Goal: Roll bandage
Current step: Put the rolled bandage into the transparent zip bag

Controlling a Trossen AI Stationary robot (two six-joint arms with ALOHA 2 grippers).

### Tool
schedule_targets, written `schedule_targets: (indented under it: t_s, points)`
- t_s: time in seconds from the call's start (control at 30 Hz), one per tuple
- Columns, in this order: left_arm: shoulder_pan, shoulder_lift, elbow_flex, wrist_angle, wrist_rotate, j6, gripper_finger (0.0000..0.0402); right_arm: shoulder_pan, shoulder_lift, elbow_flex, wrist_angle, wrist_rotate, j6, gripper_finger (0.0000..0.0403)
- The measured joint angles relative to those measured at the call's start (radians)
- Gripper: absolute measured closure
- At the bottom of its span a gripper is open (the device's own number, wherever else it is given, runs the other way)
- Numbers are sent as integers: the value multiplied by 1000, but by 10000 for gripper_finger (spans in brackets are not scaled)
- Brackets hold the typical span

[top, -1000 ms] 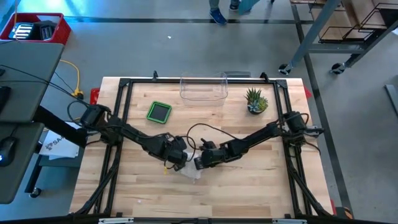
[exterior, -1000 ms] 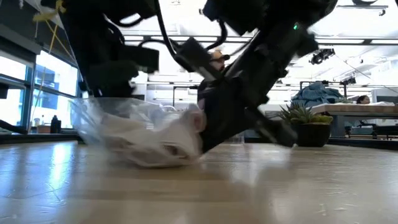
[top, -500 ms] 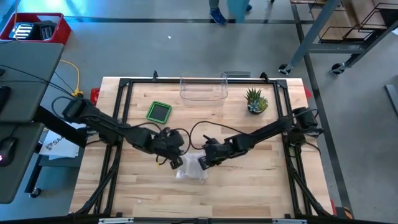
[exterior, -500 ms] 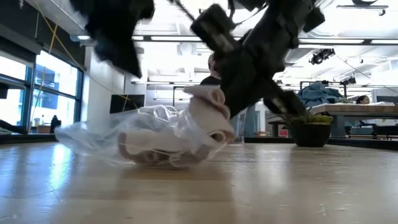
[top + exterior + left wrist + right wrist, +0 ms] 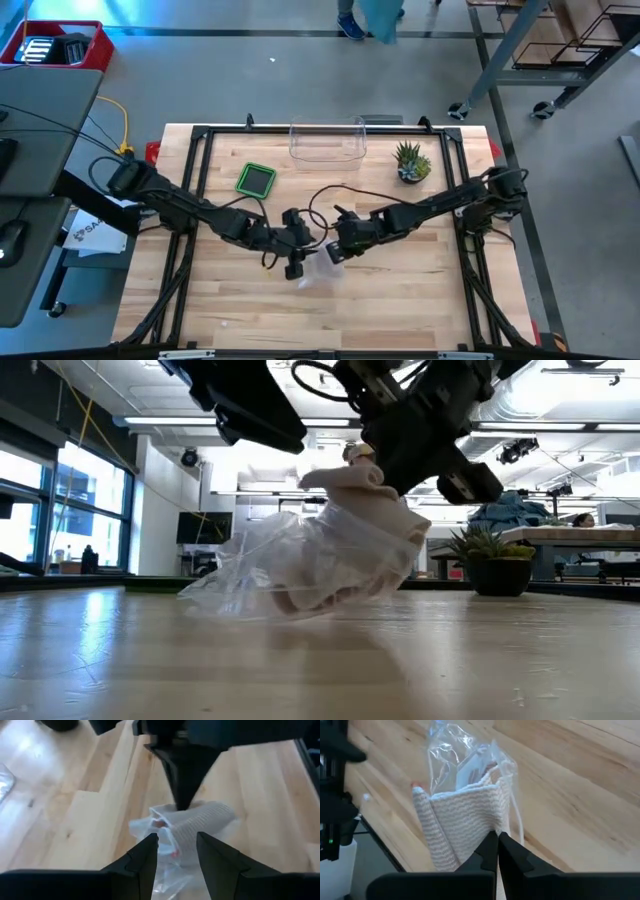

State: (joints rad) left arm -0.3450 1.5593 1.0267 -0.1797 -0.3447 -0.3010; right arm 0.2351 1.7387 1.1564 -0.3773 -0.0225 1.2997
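Two arms at mid-desk: our right gripper [image 5: 497,851], jaws closed, pinches the bandage [image 5: 465,817] from its plastic bag [image 5: 290,565]; left gripper [image 5: 175,852], jaws part-open, empty. Next, free the bandage.

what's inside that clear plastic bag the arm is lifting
A beige woven bandage sticks out of the clear plastic bag, pinched by the right gripper. Anything deeper inside is hidden by crinkled plastic.

Pincer [image 5: 497,851] apparently pinching bandage [image 5: 462,822]
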Motion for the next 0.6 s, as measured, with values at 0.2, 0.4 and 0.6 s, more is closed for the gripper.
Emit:
schedule_targets:
  t_s: [0.2, 0.4, 0.6]
  points:
    - [-1, -4, 0, 5, 18, -72, 268, 0, 12, 0, -6, -8, -11, 403]
    - [-2, -5, 1, 39, 52, -71, 268, -4, 18, 0, -34, -11, -25, 403]
    - [4, -5, 1, 92, 48, 17, 268, -8, 18, 0, -42, -4, -25, 403]
